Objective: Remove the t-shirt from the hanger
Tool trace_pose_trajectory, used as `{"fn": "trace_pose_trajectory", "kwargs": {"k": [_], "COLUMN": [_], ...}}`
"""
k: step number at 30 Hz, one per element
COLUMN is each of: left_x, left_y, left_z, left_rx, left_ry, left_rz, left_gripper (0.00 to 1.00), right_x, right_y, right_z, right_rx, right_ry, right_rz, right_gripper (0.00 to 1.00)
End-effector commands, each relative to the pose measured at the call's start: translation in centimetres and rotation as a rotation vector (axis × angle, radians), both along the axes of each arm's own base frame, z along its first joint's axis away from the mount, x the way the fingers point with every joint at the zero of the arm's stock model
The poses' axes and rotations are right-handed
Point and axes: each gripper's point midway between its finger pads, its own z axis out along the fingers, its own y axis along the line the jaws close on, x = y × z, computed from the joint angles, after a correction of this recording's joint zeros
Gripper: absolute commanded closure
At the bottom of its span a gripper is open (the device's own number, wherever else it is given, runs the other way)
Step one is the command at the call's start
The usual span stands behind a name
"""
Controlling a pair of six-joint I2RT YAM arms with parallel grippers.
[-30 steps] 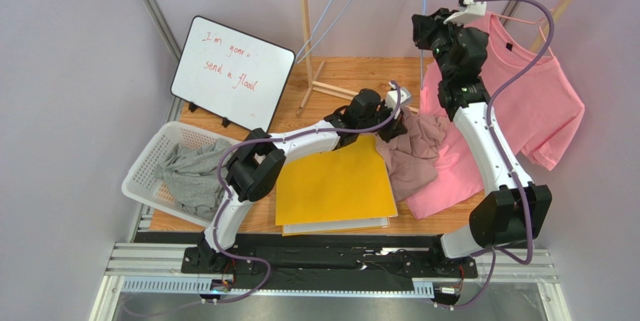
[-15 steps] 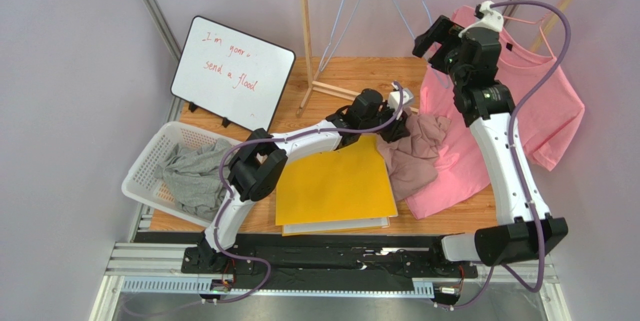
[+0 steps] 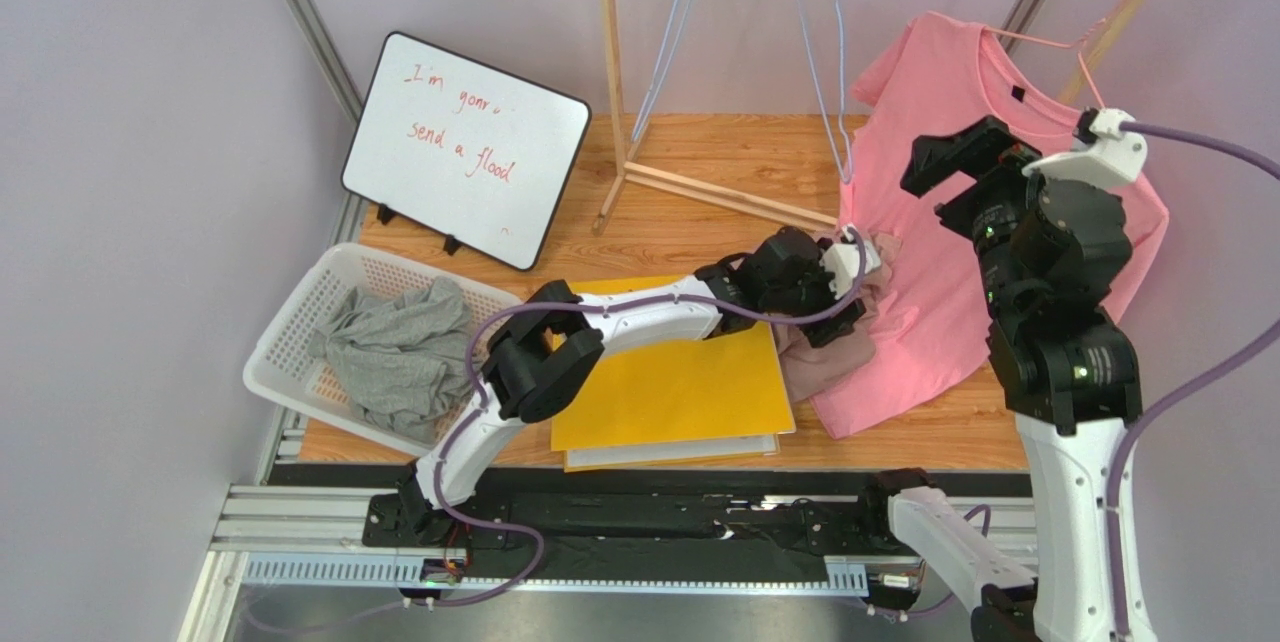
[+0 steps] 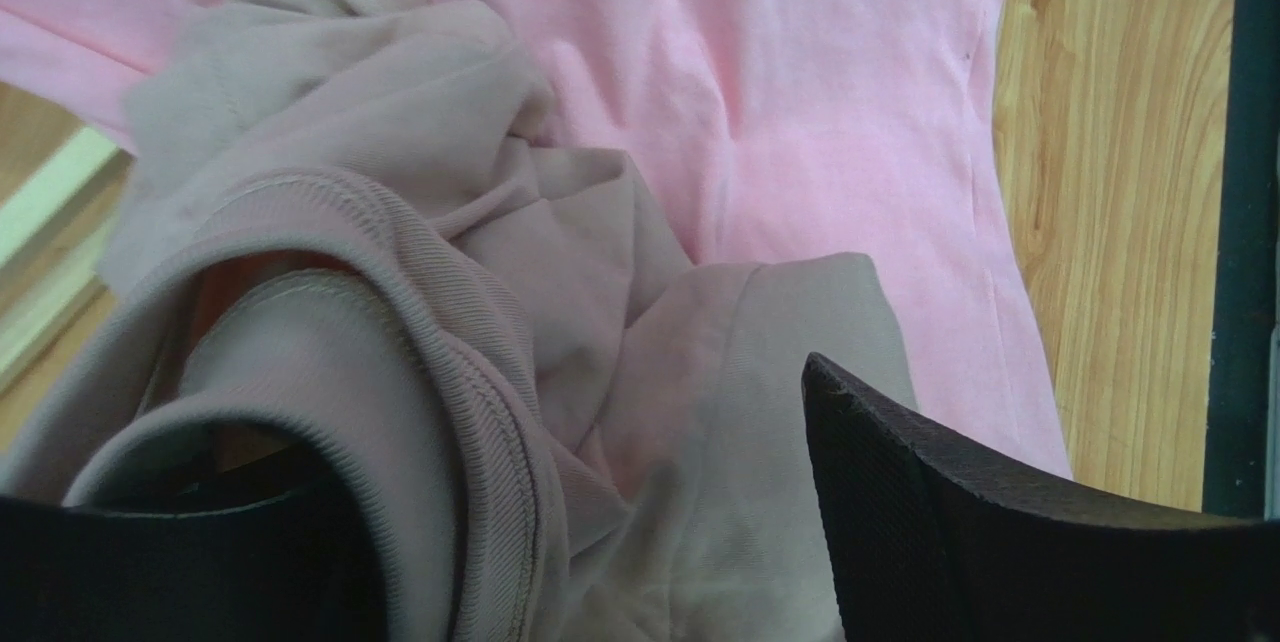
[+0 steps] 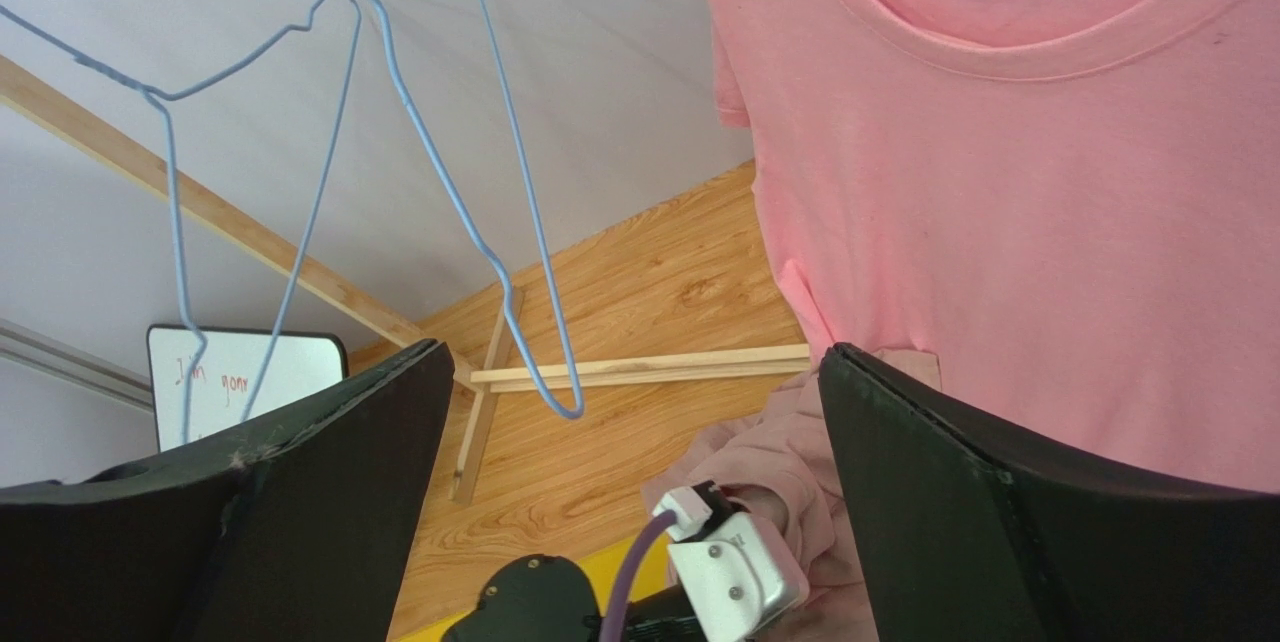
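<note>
T-shirt: the pink t-shirt (image 3: 984, 117) hangs in the upper right of the top view; short sleeves, round ribbed neck with a small black label inside the collar, seen clearly in the right wrist view (image 5: 1037, 177).
T-shirt's lie: the shoulders are on the pink hanger (image 3: 1109, 5), which hooks over the rail at the top right. The body falls down and leftward, and its lower part is spread on the table (image 3: 706, 147).
Mauve garment: a crumpled mauve garment (image 3: 839, 350) lies over the pink hem at frame centre, touching it; the left wrist view shows its ribbed collar and folds (image 4: 496, 297) on the pink cloth (image 4: 812, 57).
Left gripper: the left gripper (image 3: 842, 279) is down on the mauve heap; its jaws stand wide apart (image 4: 601, 552) with cloth bunched between and the collar draped over one finger, nothing clamped.
Right gripper: the right gripper (image 3: 950, 170) hangs in front of the pink chest, right of centre, jaws wide apart (image 5: 634, 354) and empty.
Around: two blue wire hangers (image 3: 819, 12) hang left of the shirt on the wooden rack (image 3: 609, 72).
Further left: a yellow folder (image 3: 676, 387), a whiteboard (image 3: 463, 147), and a white basket (image 3: 293, 327) holding grey clothes (image 3: 391, 350).
</note>
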Motion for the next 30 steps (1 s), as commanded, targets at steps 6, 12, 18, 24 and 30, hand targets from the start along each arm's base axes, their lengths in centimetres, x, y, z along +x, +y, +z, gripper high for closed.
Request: {"fn": "trace_pose_trajectory", "kwargs": {"k": [6,12,18,24,30], "left_x": [1.0,3.0,2.8,-0.7,-5.0], "left_y": [-1.1,-0.4,-0.6,-2.1,-2.0], "left_z": [-2.7,-4.8,-3.7,4.5,14.3], "left_rx": [0.092,0.152,0.133,0.022,-0.143], "left_ry": [-0.137,-0.173,-0.168,-0.239,-0.18], "left_rz": [0.114,0.25,0.244,0.17,0.089], "left_gripper": [0.17,0.42,0.94,1.0,1.0], "right_x": [-2.8,-3.7,-4.8,-7.0,-9.5], "right_y": [-0.8,-0.7,-0.3,-1.0,-3.5], "right_z": [-0.3,-0.8,-0.9,-0.2,-0.1], "right_rx": [-0.023,-0.012,0.009,0.023,-0.005], "right_ry": [-0.013,-0.021,-0.037,-0.049,-0.047], "right_rz": [-0.015,-0.006,0.02,-0.008,-0.126], "right_gripper": [0.0,0.0,0.0,0.0,0.04]}}
